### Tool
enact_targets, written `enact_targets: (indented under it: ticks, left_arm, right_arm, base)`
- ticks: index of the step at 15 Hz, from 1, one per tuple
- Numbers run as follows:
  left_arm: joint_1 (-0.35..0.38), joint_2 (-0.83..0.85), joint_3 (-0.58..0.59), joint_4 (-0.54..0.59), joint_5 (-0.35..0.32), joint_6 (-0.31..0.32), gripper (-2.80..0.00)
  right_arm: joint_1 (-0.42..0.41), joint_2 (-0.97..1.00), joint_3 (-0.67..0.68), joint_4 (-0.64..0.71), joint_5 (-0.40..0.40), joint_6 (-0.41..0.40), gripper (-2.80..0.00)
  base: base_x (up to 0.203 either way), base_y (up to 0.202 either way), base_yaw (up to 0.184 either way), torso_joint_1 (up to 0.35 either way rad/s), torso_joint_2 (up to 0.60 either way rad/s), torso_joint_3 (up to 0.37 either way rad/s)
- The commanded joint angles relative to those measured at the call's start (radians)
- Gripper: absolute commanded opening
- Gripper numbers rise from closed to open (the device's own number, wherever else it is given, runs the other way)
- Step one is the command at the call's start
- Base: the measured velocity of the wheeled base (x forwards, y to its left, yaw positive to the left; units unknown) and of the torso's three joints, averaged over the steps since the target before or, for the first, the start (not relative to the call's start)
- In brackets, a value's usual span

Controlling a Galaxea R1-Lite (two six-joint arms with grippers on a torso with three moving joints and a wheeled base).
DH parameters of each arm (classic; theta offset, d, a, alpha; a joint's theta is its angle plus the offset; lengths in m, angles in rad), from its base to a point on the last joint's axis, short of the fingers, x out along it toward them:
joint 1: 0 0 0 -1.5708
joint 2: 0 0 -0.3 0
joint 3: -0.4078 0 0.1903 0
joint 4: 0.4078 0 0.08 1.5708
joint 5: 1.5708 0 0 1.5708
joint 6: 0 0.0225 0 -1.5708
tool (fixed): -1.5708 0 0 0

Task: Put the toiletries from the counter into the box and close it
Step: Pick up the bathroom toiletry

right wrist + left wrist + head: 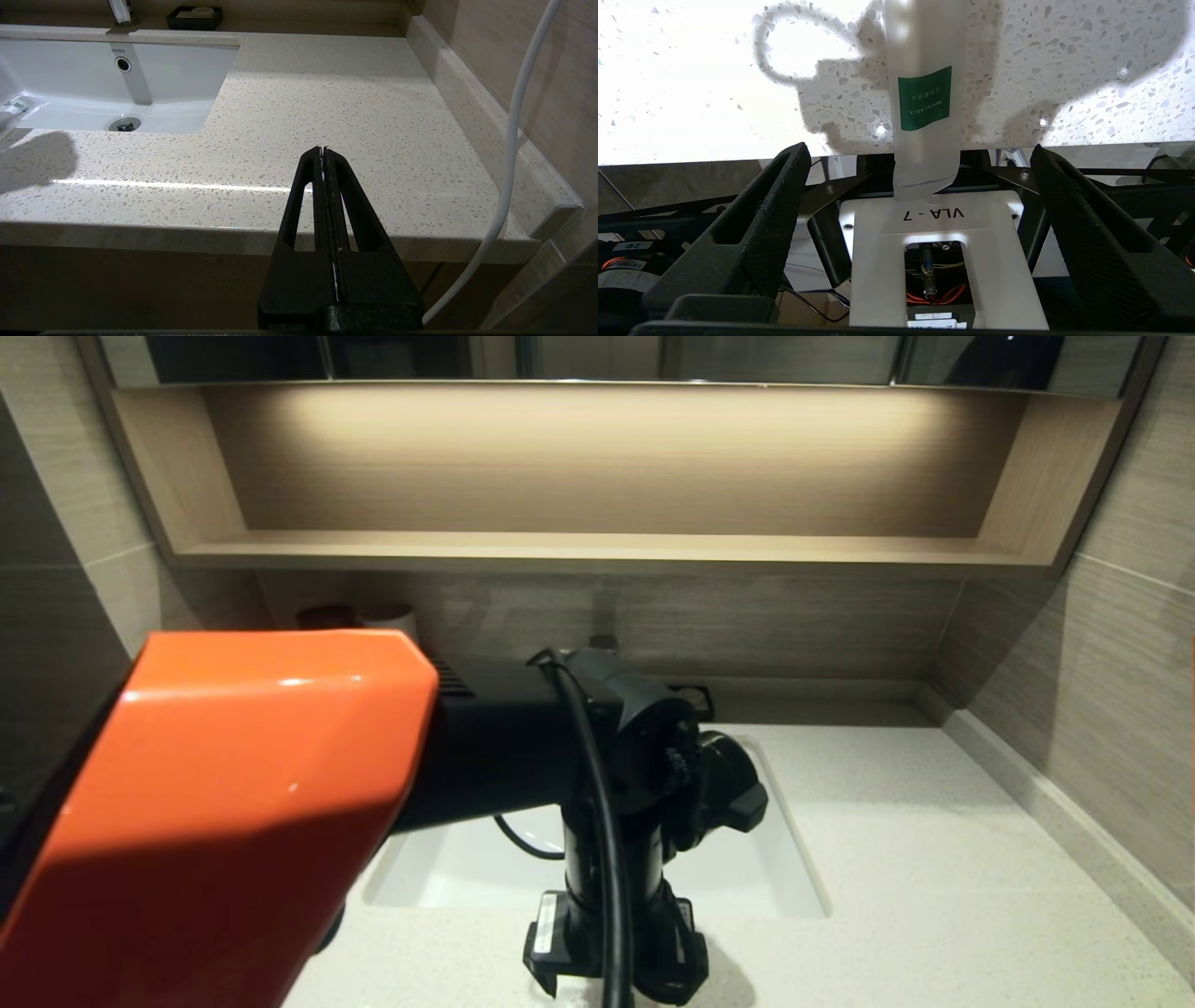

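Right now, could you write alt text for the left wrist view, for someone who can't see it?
A long clear sleeve with a green label lies on the speckled counter, one end overhanging the edge, between the wide-open jaws of the left gripper. Below the edge is a white plate marked VLA-7.

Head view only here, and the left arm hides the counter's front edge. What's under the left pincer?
Observer: A clear sleeve with a green label lies on the counter, one end sticking out past the front edge.
Operator: Is the pincer on it?
Observer: No. The left pincer is open, one finger on either side of the sleeve, neither touching it.
Operator: And the right arm?
Observer: The right pincer is shut and holds nothing, parked in front of the counter.
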Motion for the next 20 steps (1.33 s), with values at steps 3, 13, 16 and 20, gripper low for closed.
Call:
enact_targets:
  ticks: [3, 13, 16, 20]
  left_arm:
    - [-0.001, 0.014, 0.0, 0.005, 0.003, -0.003, 0.0]
    - [-0.001, 0.035, 0.0, 0.008, 0.001, 0.017, 0.0]
    - [-0.001, 0.041, 0.002, 0.011, 0.001, 0.023, 0.0]
    - [0.0, 0.045, 0.003, 0.019, 0.002, 0.032, 0.0]
  right_arm:
    - [0.0, -0.002, 0.002, 0.0, 0.0, 0.0, -2.8]
    - [0.0, -0.002, 0.002, 0.0, 0.0, 0.0, -2.8]
    - [0.0, -0.002, 0.002, 0.0, 0.0, 0.0, -2.8]
    - [0.0, -0.002, 0.002, 0.0, 0.0, 0.0, -2.8]
  base:
    - [0.0, 0.0, 0.0, 0.0, 0.0, 0.0]
    - [0.0, 0.0, 0.0, 0.0, 0.0, 0.0]
    - [0.0, 0.0, 0.0, 0.0, 0.0, 0.0]
    - [0.0, 0.0, 0.0, 0.0, 0.0, 0.0]
